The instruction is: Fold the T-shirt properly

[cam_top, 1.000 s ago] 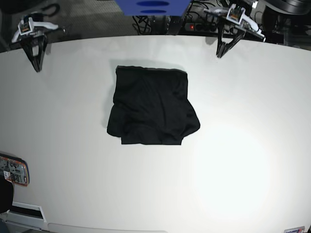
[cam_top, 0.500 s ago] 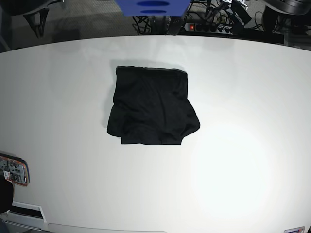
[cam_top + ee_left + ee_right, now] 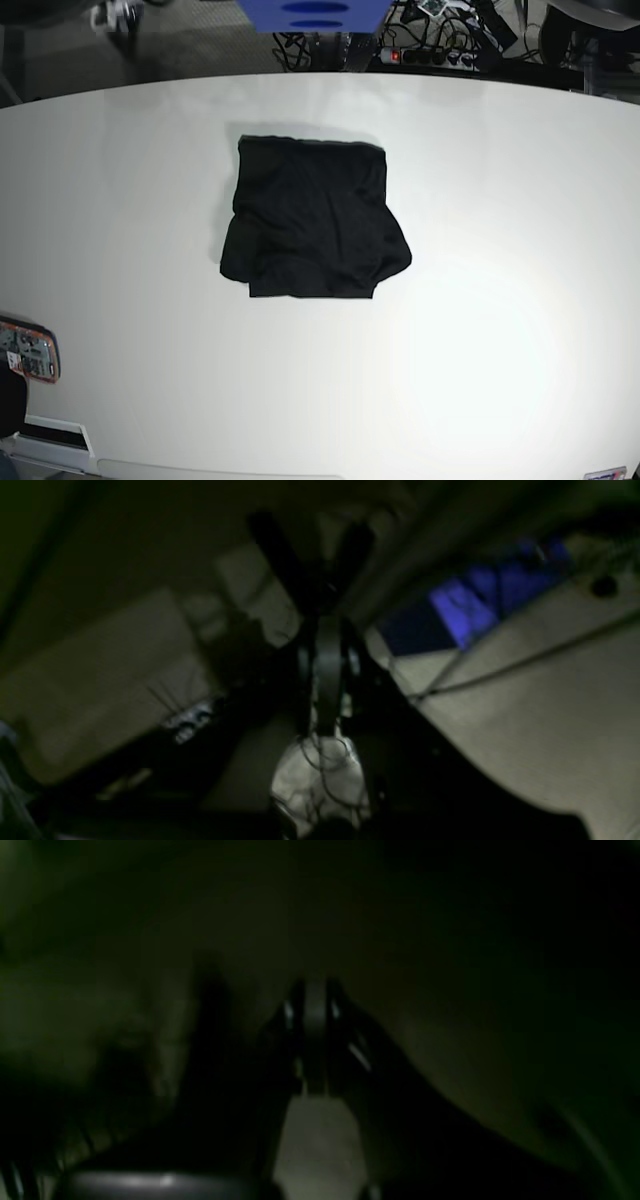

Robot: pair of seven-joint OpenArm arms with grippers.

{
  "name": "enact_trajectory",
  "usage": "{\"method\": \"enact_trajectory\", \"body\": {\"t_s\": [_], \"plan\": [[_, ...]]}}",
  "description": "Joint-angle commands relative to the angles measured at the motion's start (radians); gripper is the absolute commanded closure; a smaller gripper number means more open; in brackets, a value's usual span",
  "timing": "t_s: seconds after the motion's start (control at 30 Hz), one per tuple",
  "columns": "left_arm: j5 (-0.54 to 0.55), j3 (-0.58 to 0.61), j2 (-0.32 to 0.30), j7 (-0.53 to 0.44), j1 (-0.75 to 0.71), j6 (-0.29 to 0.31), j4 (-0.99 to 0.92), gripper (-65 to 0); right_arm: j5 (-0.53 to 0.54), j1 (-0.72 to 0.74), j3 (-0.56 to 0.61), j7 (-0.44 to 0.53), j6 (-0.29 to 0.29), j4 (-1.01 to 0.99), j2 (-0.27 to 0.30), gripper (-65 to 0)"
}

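The T-shirt (image 3: 315,220) lies folded into a rough black rectangle on the white table (image 3: 500,300), a little behind its middle, with its near edge bulging and wrinkled. Neither arm reaches over the table in the base view. In the dim, blurred left wrist view, my left gripper (image 3: 327,630) has its fingers pressed together on nothing, pointing at a dark floor with cables. The right wrist view is almost black; my right gripper (image 3: 315,990) also shows shut and empty. The T-shirt appears in neither wrist view.
A blue object (image 3: 312,12) hangs over the table's far edge. Behind it lie a power strip (image 3: 415,55) and tangled cables. An orange-red device (image 3: 25,350) sits at the table's left front edge.
Both arms have pulled back from the table's far corners and are only partly in the base view, at its top edge. The T-shirt has not moved.
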State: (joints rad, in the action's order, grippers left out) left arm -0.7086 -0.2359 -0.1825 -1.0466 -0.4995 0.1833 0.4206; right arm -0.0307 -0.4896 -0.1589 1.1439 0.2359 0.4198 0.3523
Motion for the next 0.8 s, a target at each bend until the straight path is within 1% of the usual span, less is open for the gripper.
{"method": "enact_trajectory", "body": {"t_s": [0.0,0.1,0.17,0.23,0.33,0.43,0.57,0.77], "plan": [[-0.013,-0.001,-0.015,-0.022,0.014,-0.023,-0.027,0.0,0.018,-0.094,0.009,0.009,-0.005,-0.069,0.027,0.0],[-0.081,-0.001,-0.027,-0.021,0.057,-0.092,-0.105,0.0,0.018,-0.093,0.031,0.008,-0.005,-0.167,0.027,0.0],[-0.121,-0.001,-0.03,-0.021,0.084,-0.124,-0.144,0.0,0.018,-0.093,0.031,0.008,-0.005,-0.21,0.027,0.0],[-0.151,-0.001,-0.03,-0.014,0.101,-0.143,-0.148,0.0,0.018,-0.093,0.031,0.008,-0.005,-0.227,0.027,0.0],[-0.177,-0.001,-0.03,0.025,0.101,-0.146,-0.145,0.0,0.018,-0.093,0.028,0.008,-0.005,-0.226,0.027,0.0],[-0.182,-0.001,-0.03,0.038,0.115,-0.146,-0.145,0.0,0.018,-0.093,0.026,0.008,-0.005,-0.226,0.027,0.0],[-0.182,0.002,-0.028,0.093,0.121,-0.146,-0.145,0.0,0.018,-0.093,0.026,0.008,-0.005,-0.226,0.027,0.0],[-0.182,0.002,-0.028,0.111,0.126,-0.146,-0.15,0.0,0.019,-0.093,0.026,0.005,-0.005,-0.233,0.027,0.0]]}}
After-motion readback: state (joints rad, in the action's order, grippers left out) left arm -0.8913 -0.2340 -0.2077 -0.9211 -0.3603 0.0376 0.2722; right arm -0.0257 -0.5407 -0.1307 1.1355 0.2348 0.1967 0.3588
